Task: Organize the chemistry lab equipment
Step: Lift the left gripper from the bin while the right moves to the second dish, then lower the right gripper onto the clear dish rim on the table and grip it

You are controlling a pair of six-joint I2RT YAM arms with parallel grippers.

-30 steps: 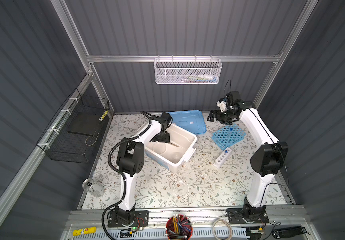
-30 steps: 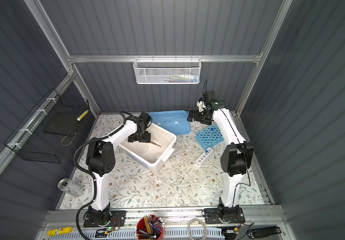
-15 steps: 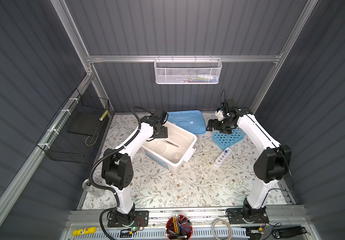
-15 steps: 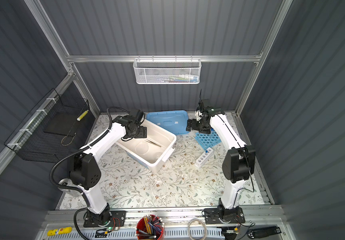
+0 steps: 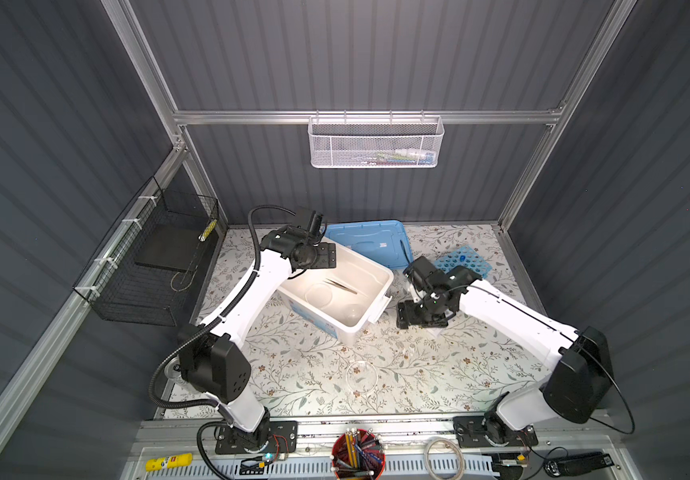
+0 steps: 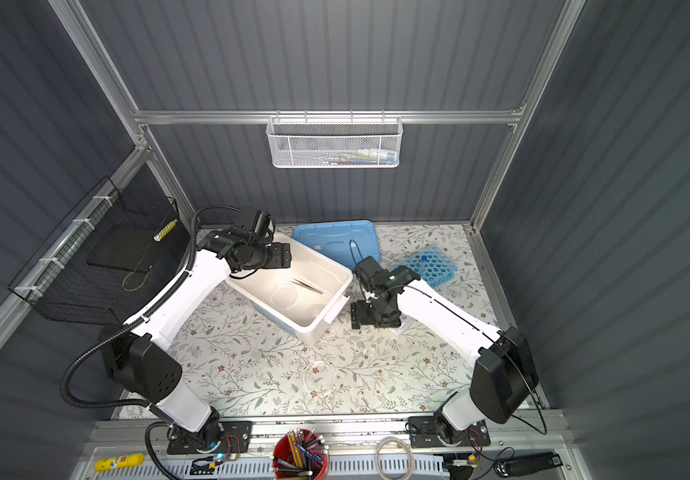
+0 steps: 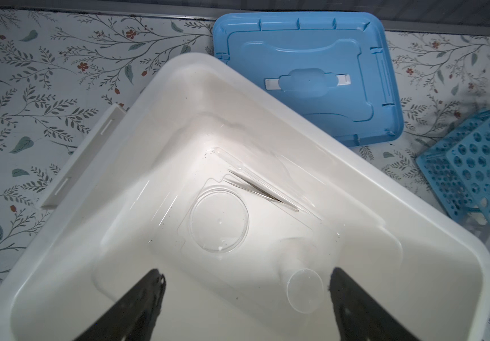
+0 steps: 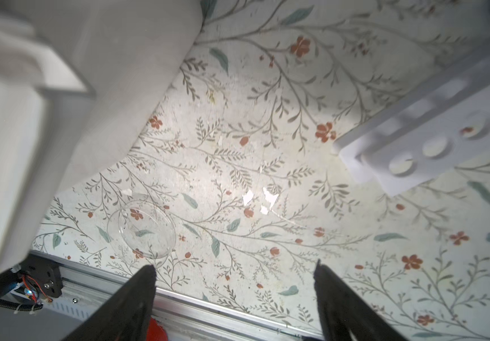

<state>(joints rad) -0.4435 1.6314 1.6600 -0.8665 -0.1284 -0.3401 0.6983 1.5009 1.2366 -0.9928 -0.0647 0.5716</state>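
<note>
The left gripper (image 7: 246, 274) hangs over the open white storage bin (image 7: 178, 118), its two black fingers spread wide apart with nothing between them. On the bin's floor lie three pieces of the lab equipment: a round clear petri dish (image 7: 219, 221) near the middle, thin dark metal tweezers (image 7: 263, 192) just beside it and lying flat, and a small glass vessel (image 7: 304, 290) on its side closer to the left gripper. The bin sits at an angle on the floral table mat (image 5: 293, 361), and its blue lid (image 7: 305, 50) lies flat on the mat behind it, just beside the bin's far edge. Right of the lid stands a blue test tube rack (image 5: 459, 264), where a single blue cap (image 5: 462, 258) shows in one hole. The right gripper (image 8: 233, 267) is held above the mat between the bin's right end and a white test tube rack (image 8: 432, 138), its fingers likewise parted and gripping nothing. A second petri dish (image 5: 362, 377) rests alone on the mat toward the front edge, well apart from the bin, and both top views and the right wrist view show it ahead of the right gripper's open fingers without touching them
</note>
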